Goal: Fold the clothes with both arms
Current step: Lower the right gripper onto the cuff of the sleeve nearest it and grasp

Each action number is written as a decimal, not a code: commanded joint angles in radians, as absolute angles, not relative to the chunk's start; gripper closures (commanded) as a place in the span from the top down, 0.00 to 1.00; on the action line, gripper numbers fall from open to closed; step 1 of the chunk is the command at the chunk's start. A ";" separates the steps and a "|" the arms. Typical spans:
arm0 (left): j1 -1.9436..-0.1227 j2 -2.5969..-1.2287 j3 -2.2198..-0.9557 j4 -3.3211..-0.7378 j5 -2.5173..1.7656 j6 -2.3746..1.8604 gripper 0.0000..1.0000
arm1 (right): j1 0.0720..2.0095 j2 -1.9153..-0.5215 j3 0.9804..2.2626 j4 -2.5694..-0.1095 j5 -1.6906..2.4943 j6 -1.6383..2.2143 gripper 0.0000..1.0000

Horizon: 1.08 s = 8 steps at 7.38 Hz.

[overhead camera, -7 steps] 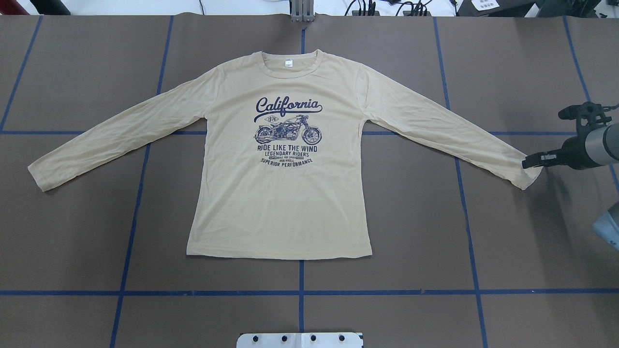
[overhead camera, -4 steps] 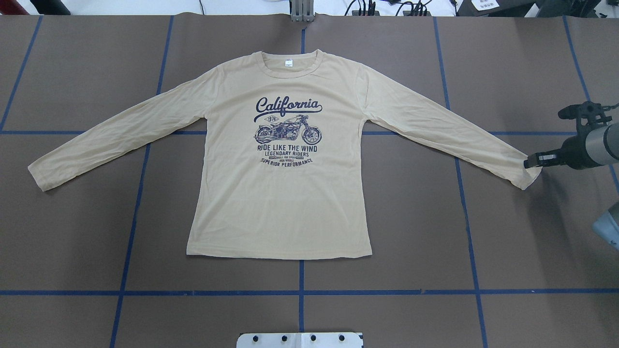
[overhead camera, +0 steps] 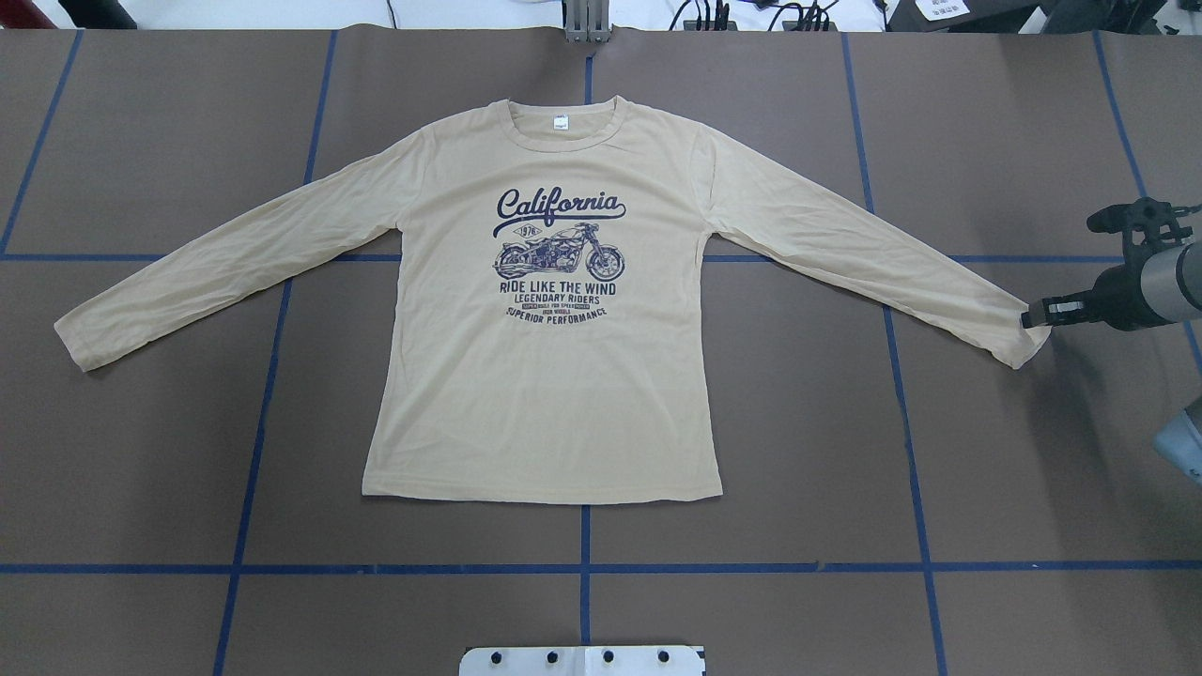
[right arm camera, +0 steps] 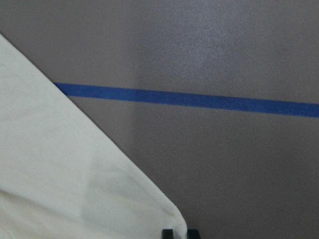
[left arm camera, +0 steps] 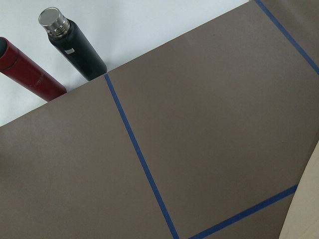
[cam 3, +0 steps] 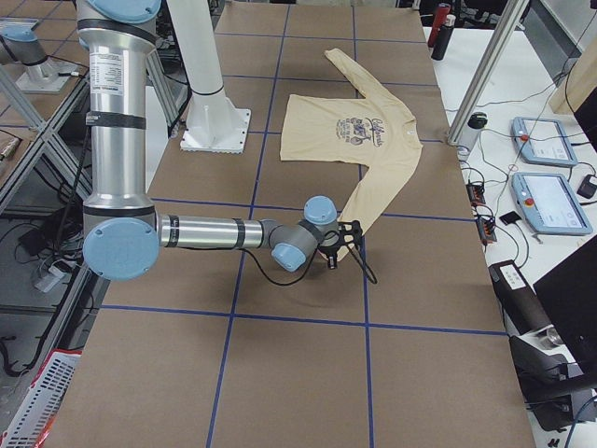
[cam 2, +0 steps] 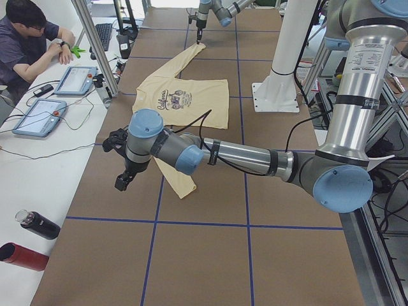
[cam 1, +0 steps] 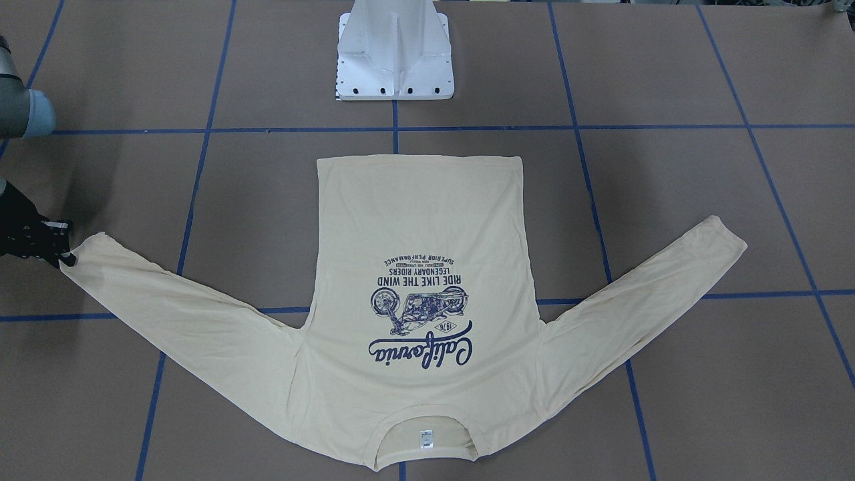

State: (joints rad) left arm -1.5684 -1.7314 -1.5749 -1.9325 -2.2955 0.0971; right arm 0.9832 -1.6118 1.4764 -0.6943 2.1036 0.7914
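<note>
Edging outward a little since the earlier overhead pictures, the right end effector (overhead camera: 1033, 313) is now sitting at the very tip of the right-side cuff (overhead camera: 1019, 343), touching its outer edge. In the right wrist view two dark fingertips (right arm camera: 167, 233) are showing close together just below the cuff corner, and they are closing on the cloth.

The shirt (overhead camera: 545, 394) is lying flat and print-up in the middle of the worktop (overhead camera: 986, 451). Its collar is pointing away from the robot, and its hem (overhead camera: 545, 496) is running straight along the near side. Both sleeves are spreading out and slanting toward the robot. The left-side cuff (overhead camera: 75, 343) is lying free, well apart from the body.

Bare brown surface is surrounding the shirt on every side, with a wide strip between hem and pedestal base (cam 1: 394, 67).

The left end effector (cam 2: 122, 182) is hanging above the worktop just beyond the left-side cuff, off the cloth. I cannot tell whether it is open or closed. Two bottles (left arm camera: 75, 45) are standing past the worktop's far edge on that side.
</note>
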 commanded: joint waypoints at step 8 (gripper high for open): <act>-1.568 -1.723 -1.574 -1.931 -2.327 0.095 1.00 | 1.034 -1.309 1.569 -0.881 2.171 0.988 0.00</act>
